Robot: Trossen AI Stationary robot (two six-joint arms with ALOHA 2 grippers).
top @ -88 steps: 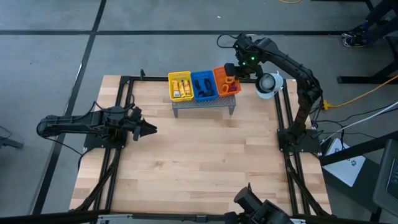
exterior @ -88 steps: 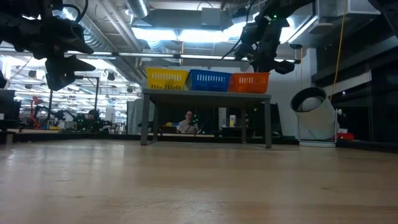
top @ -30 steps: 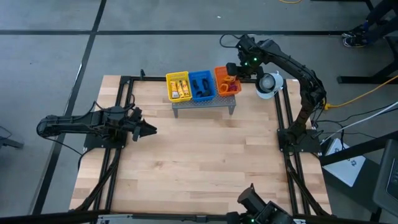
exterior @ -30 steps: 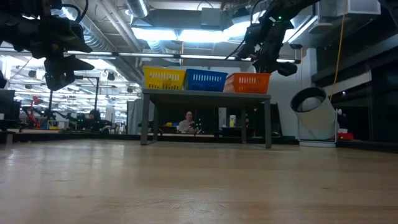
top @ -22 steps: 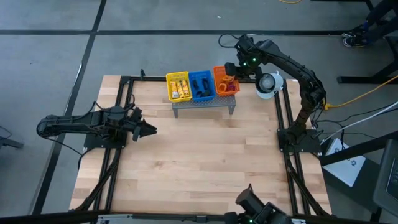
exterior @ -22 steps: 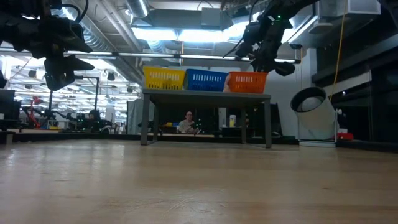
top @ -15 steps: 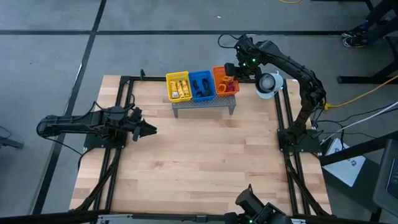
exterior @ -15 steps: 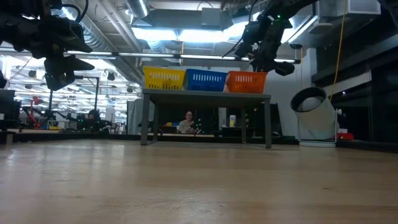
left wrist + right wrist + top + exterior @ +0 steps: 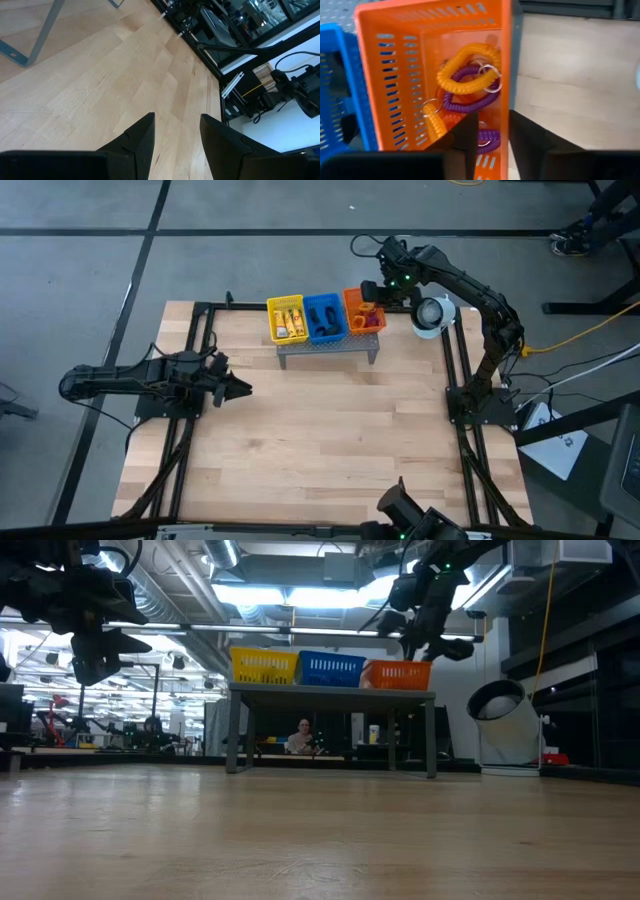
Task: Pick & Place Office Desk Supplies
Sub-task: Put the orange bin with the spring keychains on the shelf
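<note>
Two right gripper point(image 9: 487, 137) fingers just parted astride the orange tray point(image 9: 395, 60) wall, loops point(image 9: 467, 80) inside, likely released; left gripper point(image 9: 175, 140) open, idle.

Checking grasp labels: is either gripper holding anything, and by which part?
Nothing is visibly held. The right gripper straddles the orange tray wall, fingers apart; the left gripper is open, empty.

You have three baskets point(image 9: 324, 317) side by side on a stand point(image 9: 329, 351) at the table's point(image 9: 320, 440) far edge. The loops point(image 9: 467, 80) lie in the rightmost one.
</note>
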